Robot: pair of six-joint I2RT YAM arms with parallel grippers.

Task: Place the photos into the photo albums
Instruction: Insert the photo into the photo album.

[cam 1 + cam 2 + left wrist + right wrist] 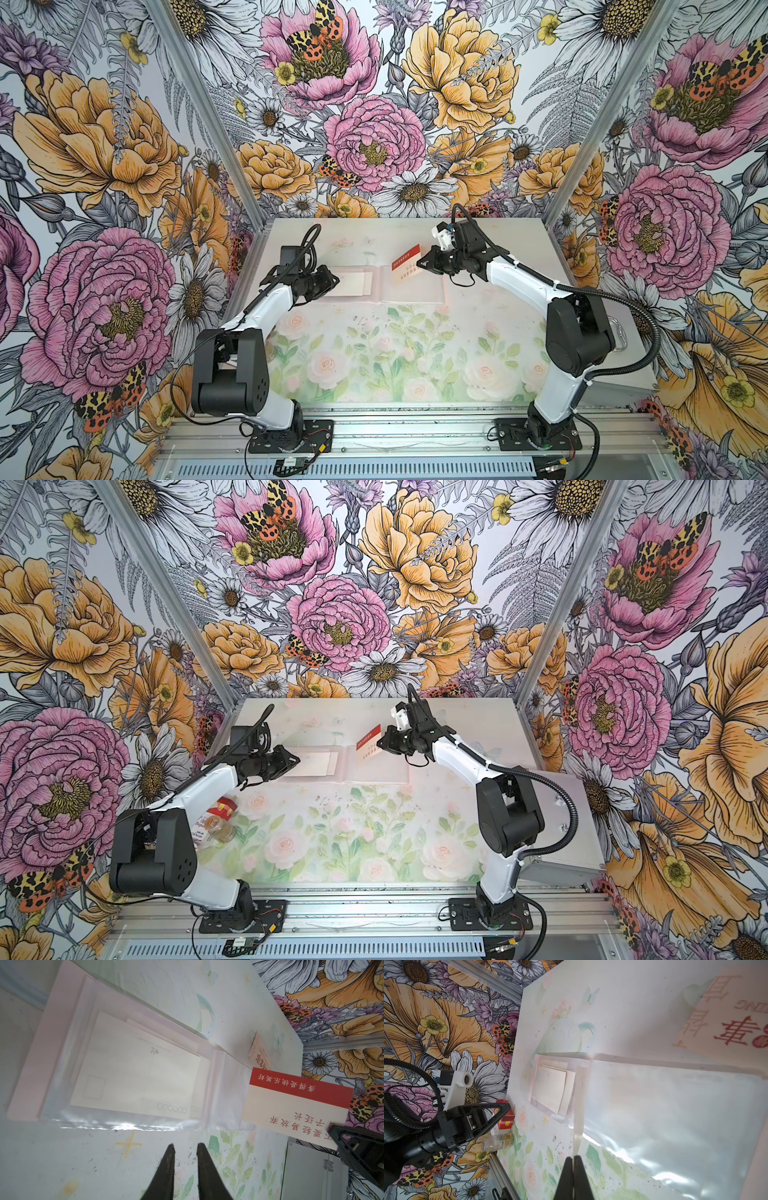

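- My right claw (421, 262) pinches a red-and-cream rectangular paper card (405, 268) over the open pale pink plastic-sleeved album (415, 291).
- My left claw (184, 1147): narrow gap, empty, beside two sleeved cream cards (135, 1072).
- I judge the held card and one loose cream card (259, 1053) beyond it are not yet filed.

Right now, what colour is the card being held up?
The card is cream with a red band along one edge; clearest from the left wrist view.

Both top views: high above the near edge, angled down toward the far wall (374, 62), whole table (374, 332) covered. Left wrist camera: close, low, facing right across the album (31, 1084). Right wrist camera: close, facing left; shares album and card (291, 1105).
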